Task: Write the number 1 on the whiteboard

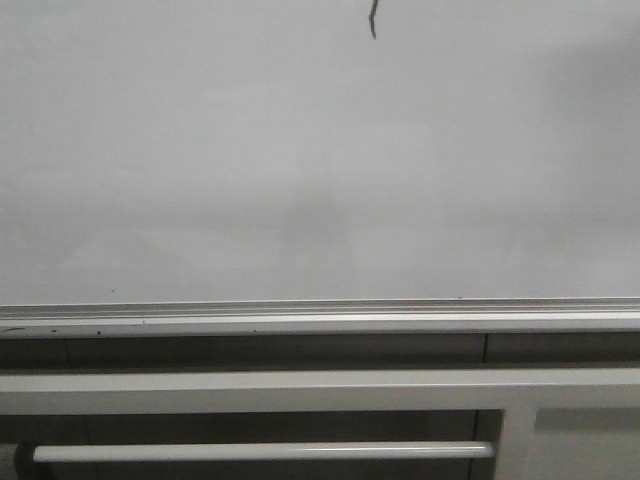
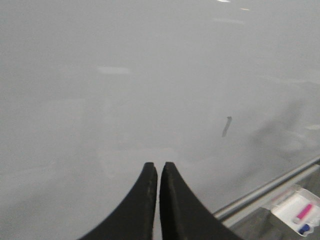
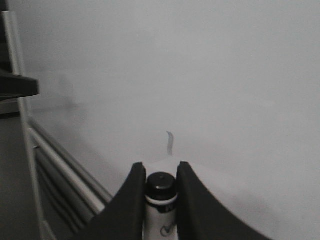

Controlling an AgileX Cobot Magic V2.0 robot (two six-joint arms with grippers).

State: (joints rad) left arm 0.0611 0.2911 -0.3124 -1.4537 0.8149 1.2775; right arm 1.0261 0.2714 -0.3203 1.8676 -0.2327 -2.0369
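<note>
The whiteboard (image 1: 300, 170) fills most of the front view, pale grey and glossy. A short dark stroke with a slight kink, the number 1 (image 1: 373, 20), sits at its top edge in that view; it also shows as the number 1 (image 2: 226, 126) and the number 1 (image 3: 170, 143). My right gripper (image 3: 160, 170) is shut on a white marker (image 3: 161, 200) with a black end, a little way off the whiteboard (image 3: 210, 85) just below the stroke. My left gripper (image 2: 158, 167) is shut and empty, facing the whiteboard (image 2: 125, 85). Neither gripper shows in the front view.
A silver metal rail (image 1: 320, 315) runs along the board's lower edge, with a white bar (image 1: 260, 452) and frame panels below it. A small white tray holding a pink item (image 2: 305, 212) lies under the rail (image 2: 270, 187).
</note>
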